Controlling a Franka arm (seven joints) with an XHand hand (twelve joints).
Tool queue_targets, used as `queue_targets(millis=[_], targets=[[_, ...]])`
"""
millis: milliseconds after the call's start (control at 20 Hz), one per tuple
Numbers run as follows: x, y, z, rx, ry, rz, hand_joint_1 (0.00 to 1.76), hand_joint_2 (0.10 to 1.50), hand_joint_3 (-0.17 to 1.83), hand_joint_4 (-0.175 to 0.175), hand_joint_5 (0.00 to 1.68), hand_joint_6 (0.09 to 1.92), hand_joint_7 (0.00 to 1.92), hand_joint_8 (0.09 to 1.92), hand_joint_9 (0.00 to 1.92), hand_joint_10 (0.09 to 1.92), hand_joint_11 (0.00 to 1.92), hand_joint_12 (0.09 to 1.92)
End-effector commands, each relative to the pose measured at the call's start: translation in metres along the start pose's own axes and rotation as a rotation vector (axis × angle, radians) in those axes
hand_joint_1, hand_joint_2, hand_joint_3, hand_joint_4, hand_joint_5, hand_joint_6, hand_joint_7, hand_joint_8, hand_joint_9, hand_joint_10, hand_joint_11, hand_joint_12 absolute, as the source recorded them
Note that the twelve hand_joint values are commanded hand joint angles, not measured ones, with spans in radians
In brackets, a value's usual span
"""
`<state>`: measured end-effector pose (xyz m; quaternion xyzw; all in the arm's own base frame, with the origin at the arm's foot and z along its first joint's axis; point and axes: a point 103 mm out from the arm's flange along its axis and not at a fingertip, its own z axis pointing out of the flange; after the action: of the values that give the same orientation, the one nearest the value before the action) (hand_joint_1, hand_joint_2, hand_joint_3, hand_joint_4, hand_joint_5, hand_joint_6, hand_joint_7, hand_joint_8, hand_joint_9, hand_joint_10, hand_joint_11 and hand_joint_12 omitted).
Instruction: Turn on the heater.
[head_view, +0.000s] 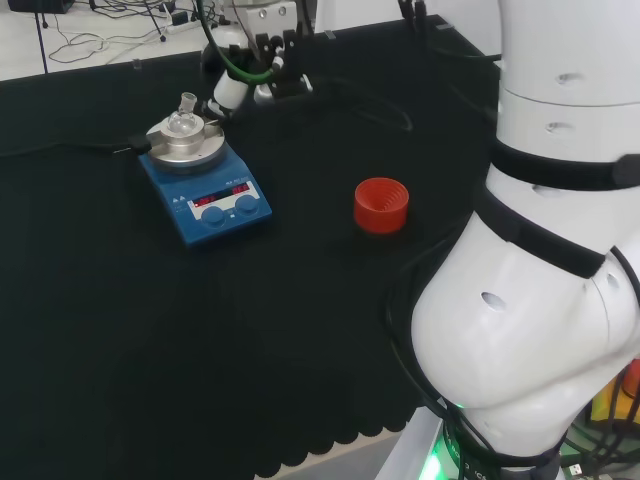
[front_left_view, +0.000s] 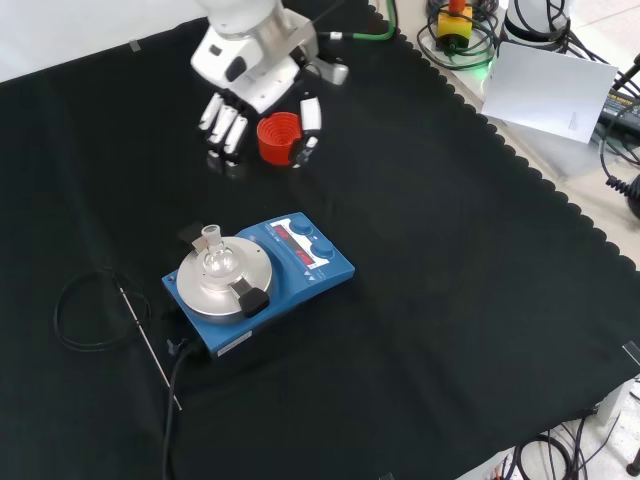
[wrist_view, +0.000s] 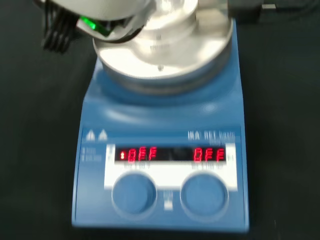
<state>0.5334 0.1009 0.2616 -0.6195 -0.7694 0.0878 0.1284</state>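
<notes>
The heater (head_view: 205, 200) is a blue hot plate with a round silver top, two blue knobs (wrist_view: 134, 194) and a lit red display (wrist_view: 170, 154). It stands near the middle of the cloth in the front view (front_left_view: 285, 275), and the wrist view looks down on its blue front panel (wrist_view: 160, 125). A small clear glass flask (front_left_view: 218, 260) sits on the silver plate (head_view: 184, 122). The hand (front_left_view: 245, 75) hangs above the cloth, beyond the heater in the front view, apart from it. Its fingers (front_left_view: 225, 125) are straight and hold nothing. In the head view the hand (head_view: 232, 90) is behind the heater.
A red ribbed ring (head_view: 381, 205) stands right of the heater in the head view; in the front view this ring (front_left_view: 279, 137) shows between fingers and thumb. A coiled black cable (front_left_view: 90, 310) and a thin metal probe (front_left_view: 150, 345) lie left of the heater. The arm's white links (head_view: 540, 250) fill the head view's right.
</notes>
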Motion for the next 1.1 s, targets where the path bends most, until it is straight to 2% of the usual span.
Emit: queue_targets(millis=[50, 250, 450, 650, 750, 850, 1100], targets=[[0.005, -0.049, 0.026, 0.033, -0.015, 0.039, 0.94, 0.62, 0.68, -0.078, 0.37, 0.52, 0.54, 0.78, 0.77, 0.65, 0.41, 1.34], [0.009, -0.058, 0.044, 0.077, -0.029, 0.039, 0.95, 0.62, 0.71, -0.082, 0.38, 0.51, 0.72, 0.79, 0.91, 0.63, 0.47, 1.31], [0.01, -0.058, 0.062, 0.151, -0.043, 0.044, 0.96, 0.62, 0.72, -0.089, 0.39, 0.51, 0.89, 0.81, 1.11, 0.63, 0.64, 1.26], [0.015, -0.055, 0.075, 0.201, -0.055, 0.039, 0.98, 0.64, 0.72, -0.104, 0.4, 0.51, 0.97, 0.84, 1.25, 0.66, 0.88, 1.15], [0.017, -0.054, 0.08, 0.208, -0.051, 0.034, 1.01, 0.66, 0.71, -0.128, 0.4, 0.51, 1.12, 0.91, 1.41, 0.71, 1.16, 1.0], [0.021, -0.052, 0.085, 0.222, -0.062, 0.029, 1.03, 0.68, 0.7, -0.145, 0.42, 0.53, 1.25, 0.95, 1.51, 0.75, 1.35, 0.89], [0.021, -0.05, 0.094, 0.248, -0.06, 0.029, 1.05, 0.71, 0.68, -0.16, 0.45, 0.57, 1.42, 0.98, 1.63, 0.84, 1.53, 0.84]])
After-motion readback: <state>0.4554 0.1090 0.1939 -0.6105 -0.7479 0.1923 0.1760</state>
